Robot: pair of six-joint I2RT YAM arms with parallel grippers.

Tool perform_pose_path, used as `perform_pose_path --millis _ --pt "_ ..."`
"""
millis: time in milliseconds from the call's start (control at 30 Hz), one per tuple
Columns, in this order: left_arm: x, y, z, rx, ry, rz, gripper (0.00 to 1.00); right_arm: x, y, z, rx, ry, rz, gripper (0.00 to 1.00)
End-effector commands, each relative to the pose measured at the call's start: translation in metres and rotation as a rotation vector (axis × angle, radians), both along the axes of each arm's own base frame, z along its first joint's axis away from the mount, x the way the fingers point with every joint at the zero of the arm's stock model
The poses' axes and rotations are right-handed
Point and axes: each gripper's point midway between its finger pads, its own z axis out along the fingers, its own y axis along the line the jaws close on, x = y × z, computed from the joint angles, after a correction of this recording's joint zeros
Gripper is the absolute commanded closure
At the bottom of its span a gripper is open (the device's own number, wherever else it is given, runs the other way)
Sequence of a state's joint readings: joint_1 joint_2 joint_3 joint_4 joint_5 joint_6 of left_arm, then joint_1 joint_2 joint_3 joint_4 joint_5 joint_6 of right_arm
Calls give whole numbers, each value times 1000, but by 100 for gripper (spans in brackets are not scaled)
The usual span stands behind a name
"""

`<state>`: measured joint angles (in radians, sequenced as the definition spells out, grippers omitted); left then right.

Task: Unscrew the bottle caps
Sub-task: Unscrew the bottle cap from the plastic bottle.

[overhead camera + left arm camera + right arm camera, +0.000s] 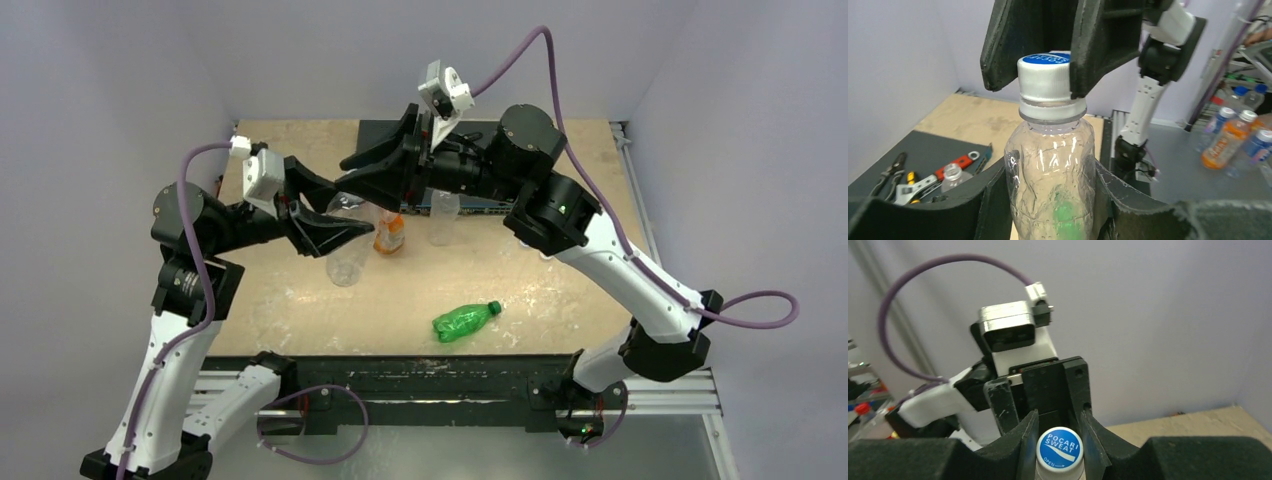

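1. The white cap (1044,75), blue on its top face, sits on the neck of a clear crinkled bottle (1050,165), left of centre over the surface (560,260)
2. The right tool (352,182) is closed narrow on that cap, one finger against each side
3. The left tool (335,232) grips the same bottle's body from both sides
4. Just right of them stand a squat orange-label bottle (390,235) and a second clear bottle (443,215) with an open neck
5. Nearer, a green bottle (465,320) lies on its side with its green cap (494,306) on
6. Pliers (890,172) and a red-handled wrench (948,167) lie on a dark mat (898,145) at the far edge
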<state>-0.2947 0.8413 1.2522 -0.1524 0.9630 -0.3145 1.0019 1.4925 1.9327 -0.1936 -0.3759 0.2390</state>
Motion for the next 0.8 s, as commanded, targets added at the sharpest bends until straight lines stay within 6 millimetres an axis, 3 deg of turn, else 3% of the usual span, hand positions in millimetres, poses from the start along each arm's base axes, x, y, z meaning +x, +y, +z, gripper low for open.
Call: perform_pose_path --millis 0,133,333,367,400,433,467,600,767 --pt "-38 -3 17 -21 -9 -169 100 -58 -33 43 72 -228 262 100" --pt "-41 -5 13 -12 22 -206 100 -69 -38 44 48 -265 335 100" --pt "-41 -4 12 -10 10 -199 100 -49 -40 39 37 -240 242 100" --pt "-40 -4 11 -8 14 -194 100 -44 -39 38 36 -227 220 82" --pt "-38 -4 10 -6 10 -181 100 -38 -38 38 36 -210 184 53" --pt "-33 -3 8 -3 3 -155 100 -27 -37 38 38 -186 128 31" --pt "-25 -2 6 -1 0 -111 100 -14 -38 39 43 -155 56 21" --pt "11 10 -3 31 -47 104 100 40 -49 47 71 -5 -245 13" --pt "52 33 -13 47 -88 364 100 56 -36 30 72 105 -361 9"
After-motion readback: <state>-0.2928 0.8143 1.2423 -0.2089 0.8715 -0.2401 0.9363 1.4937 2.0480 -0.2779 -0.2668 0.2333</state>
